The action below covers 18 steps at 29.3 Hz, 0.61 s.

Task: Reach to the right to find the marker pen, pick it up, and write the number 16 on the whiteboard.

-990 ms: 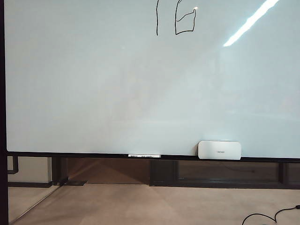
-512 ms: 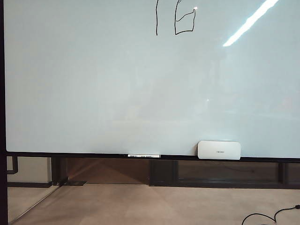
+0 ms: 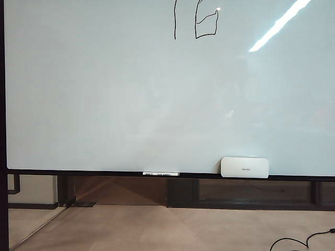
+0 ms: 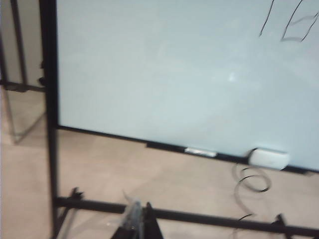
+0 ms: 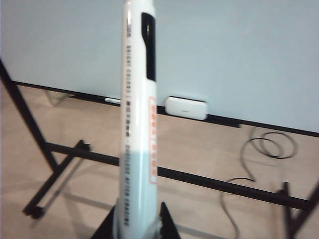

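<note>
The whiteboard (image 3: 131,104) fills the exterior view, and the number 16 (image 3: 175,26) stands at its top edge as a straight stroke and a boxy 6 (image 3: 206,35). Neither gripper shows in that view. In the right wrist view my right gripper (image 5: 137,224) is shut on the marker pen (image 5: 138,124), a white barrel with a black clip that points toward the board. The left wrist view shows my left gripper (image 4: 141,224) raised and pointing level toward the board, well back from it, its fingertips together with nothing between them. The number 16 (image 4: 264,22) also appears there.
A small white eraser (image 3: 244,167) sits on the board's lower frame, with a white label strip (image 3: 160,173) to its left. Black stand bars (image 5: 199,179) cross the floor in front of the board. Coiled black cables (image 5: 264,144) lie on the tan floor.
The board, the writing and the eraser stand as before in the exterior view. Only faint reflections on the glossy surface have shifted.
</note>
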{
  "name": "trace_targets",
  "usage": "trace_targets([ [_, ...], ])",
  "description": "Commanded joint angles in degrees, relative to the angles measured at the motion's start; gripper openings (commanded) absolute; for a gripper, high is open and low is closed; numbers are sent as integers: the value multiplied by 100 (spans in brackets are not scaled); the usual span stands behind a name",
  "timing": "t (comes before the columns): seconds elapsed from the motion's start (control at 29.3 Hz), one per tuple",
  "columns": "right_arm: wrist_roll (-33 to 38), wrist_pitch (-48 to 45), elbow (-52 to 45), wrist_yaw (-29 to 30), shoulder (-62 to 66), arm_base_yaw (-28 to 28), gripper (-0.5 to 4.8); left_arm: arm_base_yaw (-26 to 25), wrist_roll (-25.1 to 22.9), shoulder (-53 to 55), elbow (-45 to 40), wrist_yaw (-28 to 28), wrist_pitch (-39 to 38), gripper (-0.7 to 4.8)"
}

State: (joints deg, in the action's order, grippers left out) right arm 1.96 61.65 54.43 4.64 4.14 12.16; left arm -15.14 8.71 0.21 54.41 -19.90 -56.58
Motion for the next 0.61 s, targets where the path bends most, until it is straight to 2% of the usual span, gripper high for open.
trace_targets([
  [0.03,216,-859,-511,289,-48,-2,-5,-107,273,0,-216,-245,509,-6],
  [0.24,317,-2039,-1421,319,-46,0,-5,-133,402,0,-721,-293,1244,-6],
  [0.34,592,-2743,-1902,321,-44,4,-5,-140,658,0,-1088,-437,1694,-6],
  [0.44,772,-3324,-2321,323,-39,15,-5,-168,675,-2,-1486,-463,2063,-6],
  [0.61,791,-3923,-2986,271,-37,39,-5,-125,745,-2,-2179,-369,2857,-6],
])
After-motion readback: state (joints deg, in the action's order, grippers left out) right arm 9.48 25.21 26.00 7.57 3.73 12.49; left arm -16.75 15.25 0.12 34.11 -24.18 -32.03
